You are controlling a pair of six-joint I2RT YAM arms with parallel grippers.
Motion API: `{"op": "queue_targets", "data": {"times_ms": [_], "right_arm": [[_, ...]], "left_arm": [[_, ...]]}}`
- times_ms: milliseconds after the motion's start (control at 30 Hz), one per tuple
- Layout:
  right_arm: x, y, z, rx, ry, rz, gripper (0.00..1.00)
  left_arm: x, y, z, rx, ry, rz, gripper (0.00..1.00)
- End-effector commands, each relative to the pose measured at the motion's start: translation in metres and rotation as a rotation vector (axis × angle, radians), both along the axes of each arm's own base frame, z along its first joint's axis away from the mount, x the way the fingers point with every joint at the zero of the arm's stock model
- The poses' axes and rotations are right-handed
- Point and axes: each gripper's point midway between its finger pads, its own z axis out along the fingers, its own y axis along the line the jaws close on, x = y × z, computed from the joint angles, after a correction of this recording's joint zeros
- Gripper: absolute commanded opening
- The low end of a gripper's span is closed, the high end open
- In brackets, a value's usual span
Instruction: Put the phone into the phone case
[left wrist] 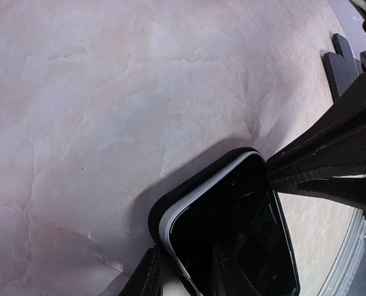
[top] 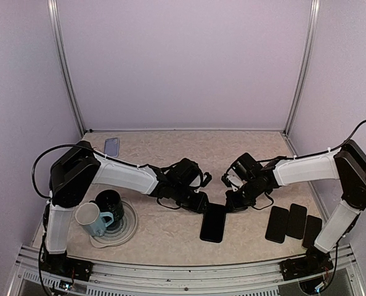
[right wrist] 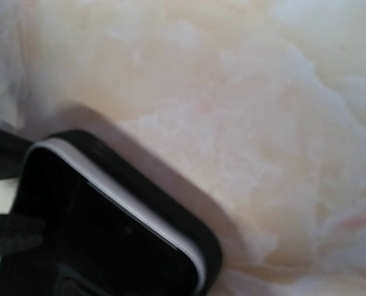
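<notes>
The left arm and right arm stretch inward and low. The left gripper and right gripper sit close together, tips angled down. The left jaws are partly open, the right nearly shut.

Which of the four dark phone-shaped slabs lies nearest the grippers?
The central phone, alone between the left gripper and right gripper; the other three lie side by side at right.

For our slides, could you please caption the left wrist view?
Pale-edged phone corner within the black case rim, on the marbled table.
</notes>
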Motion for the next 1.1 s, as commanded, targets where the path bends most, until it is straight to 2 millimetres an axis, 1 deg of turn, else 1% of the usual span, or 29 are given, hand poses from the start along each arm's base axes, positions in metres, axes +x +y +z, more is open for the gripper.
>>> {"op": "queue_targets", "data": {"times_ms": [0, 67, 100, 200, 233, 300, 400, 433, 500, 567, 633, 700, 767, 800, 833, 867, 900, 967, 1033, 1067], "right_arm": [[-0.025, -0.04, -0.055, -0.274, 0.051, 0.019, 0.06], [-0.023, -0.035, -0.044, -0.241, 0.031, 0.018, 0.08], [-0.021, -0.029, -0.036, -0.206, 0.018, 0.021, 0.08], [-0.014, -0.01, -0.017, -0.11, -0.013, 0.036, 0.14], [-0.01, -0.005, -0.012, -0.086, -0.024, 0.04, 0.16], [-0.005, 0.001, -0.006, -0.057, -0.042, 0.04, 0.19], [-0.001, 0.002, 0.001, -0.049, -0.06, 0.035, 0.21], [0.0, 0.001, 0.002, -0.056, -0.067, 0.034, 0.22], [0.003, -0.003, 0.004, -0.076, -0.085, 0.026, 0.22], [0.006, -0.005, 0.007, -0.084, -0.102, 0.018, 0.25], [0.007, -0.004, 0.01, -0.076, -0.112, 0.015, 0.27], [0.007, -0.002, 0.013, -0.058, -0.117, 0.015, 0.29], [0.007, -0.001, 0.014, -0.046, -0.117, 0.017, 0.29], [0.007, 0.0, 0.014, -0.043, -0.119, 0.018, 0.29], [0.007, 0.0, 0.014, -0.041, -0.117, 0.02, 0.29], [0.006, 0.0, 0.014, -0.039, -0.117, 0.023, 0.29], [0.006, 0.001, 0.015, -0.034, -0.119, 0.026, 0.29], [0.005, 0.004, 0.017, -0.017, -0.116, 0.033, 0.27], [0.004, 0.007, 0.018, -0.004, -0.107, 0.038, 0.26], [0.003, 0.008, 0.018, 0.001, -0.099, 0.041, 0.26]], "left_arm": [[-0.066, 0.082, -0.118, 0.431, 0.223, -0.123, 0.23], [-0.073, 0.095, -0.129, 0.489, 0.235, -0.144, 0.17], [-0.078, 0.1, -0.133, 0.507, 0.243, -0.158, 0.16], [-0.09, 0.105, -0.139, 0.522, 0.281, -0.195, 0.16], [-0.096, 0.107, -0.144, 0.533, 0.298, -0.21, 0.16], [-0.104, 0.11, -0.152, 0.555, 0.311, -0.23, 0.16], [-0.113, 0.117, -0.165, 0.595, 0.327, -0.24, 0.15], [-0.114, 0.119, -0.169, 0.616, 0.321, -0.241, 0.15], [-0.111, 0.131, -0.181, 0.694, 0.296, -0.247, 0.12], [-0.098, 0.14, -0.187, 0.776, 0.231, -0.225, 0.06], [-0.089, 0.136, -0.18, 0.78, 0.176, -0.202, 0.04], [-0.082, 0.117, -0.162, 0.682, 0.152, -0.175, 0.08], [-0.072, 0.092, -0.133, 0.561, 0.095, -0.15, 0.12], [-0.063, 0.074, -0.104, 0.474, 0.054, -0.13, 0.17], [-0.054, 0.06, -0.079, 0.404, 0.019, -0.103, 0.2], [-0.044, 0.05, -0.06, 0.348, -0.003, -0.072, 0.22], [-0.034, 0.037, -0.033, 0.276, -0.032, -0.045, 0.23], [-0.018, 0.021, 0.005, 0.174, -0.079, -0.004, 0.27], [-0.008, 0.01, 0.037, 0.078, -0.103, 0.011, 0.33], [-0.006, 0.007, 0.046, 0.04, -0.099, 0.017, 0.35]]}}
